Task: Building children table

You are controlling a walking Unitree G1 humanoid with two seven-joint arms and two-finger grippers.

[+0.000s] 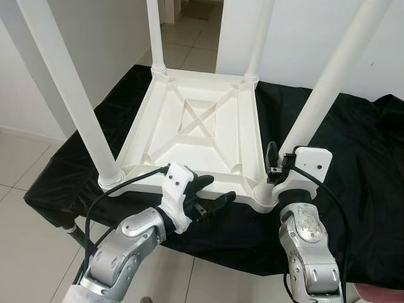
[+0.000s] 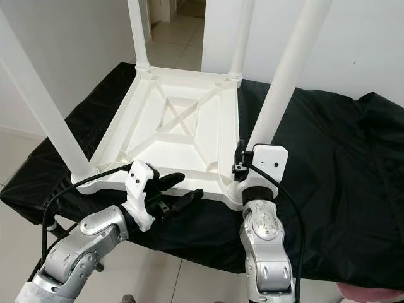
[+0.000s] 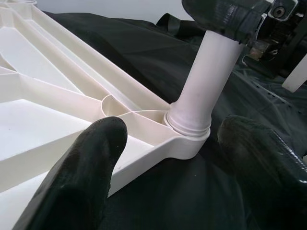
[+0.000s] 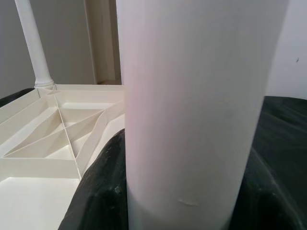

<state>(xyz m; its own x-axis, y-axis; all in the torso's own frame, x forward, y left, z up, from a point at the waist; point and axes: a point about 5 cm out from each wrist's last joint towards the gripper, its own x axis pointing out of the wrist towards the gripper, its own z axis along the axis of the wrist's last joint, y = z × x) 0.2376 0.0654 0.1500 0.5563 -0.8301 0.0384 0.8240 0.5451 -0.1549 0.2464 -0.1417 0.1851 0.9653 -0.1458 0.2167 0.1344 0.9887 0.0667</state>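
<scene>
Four white legs standing up from upturned children's table (image 1: 202, 126) on black-draped tabletop (image 1: 353, 189); right claw (image 1: 273, 165) apparently clamped round near-right leg (image 1: 315, 101), left claw (image 1: 211, 192) spread beside the near edge, holding nothing
</scene>
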